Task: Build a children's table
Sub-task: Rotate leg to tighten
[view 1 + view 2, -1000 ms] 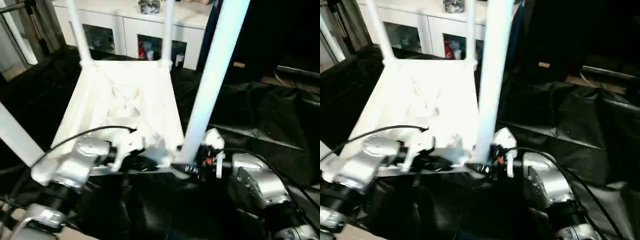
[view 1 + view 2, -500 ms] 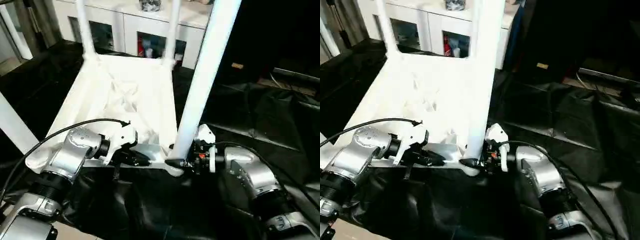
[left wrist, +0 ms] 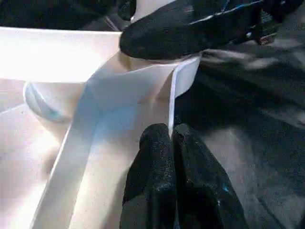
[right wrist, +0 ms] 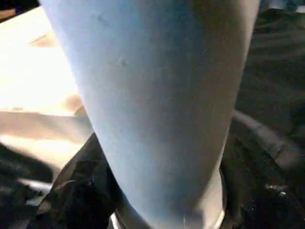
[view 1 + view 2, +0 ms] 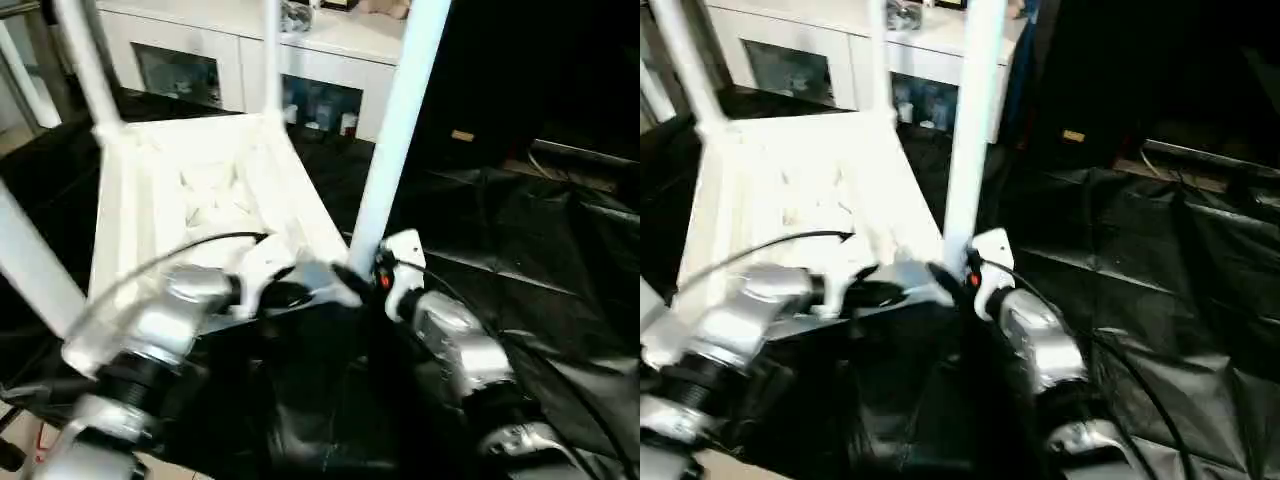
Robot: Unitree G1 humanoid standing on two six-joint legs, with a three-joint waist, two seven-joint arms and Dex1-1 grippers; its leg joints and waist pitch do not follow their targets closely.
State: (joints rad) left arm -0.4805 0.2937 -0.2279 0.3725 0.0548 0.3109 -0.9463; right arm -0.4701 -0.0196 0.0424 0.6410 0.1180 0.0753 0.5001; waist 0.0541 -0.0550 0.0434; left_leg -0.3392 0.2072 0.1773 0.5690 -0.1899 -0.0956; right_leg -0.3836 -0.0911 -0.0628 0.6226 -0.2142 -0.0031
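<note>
Children's table [image 5: 200, 190]: upside down on black sheet [image 5: 520, 250], legs up, in front of white cabinet [image 5: 250, 70]. Left claw [image 3: 171, 143]: fingers together, pinching thin rim w/ tips near corner socket. Right claw [image 5: 355, 280]: clamped round near-right leg [image 5: 395, 130] at base.

Both silver forearms reach forward, left gripper [image 3: 172, 157] pinched closed, right gripper [image 5: 362, 275] spread around a tube
</note>
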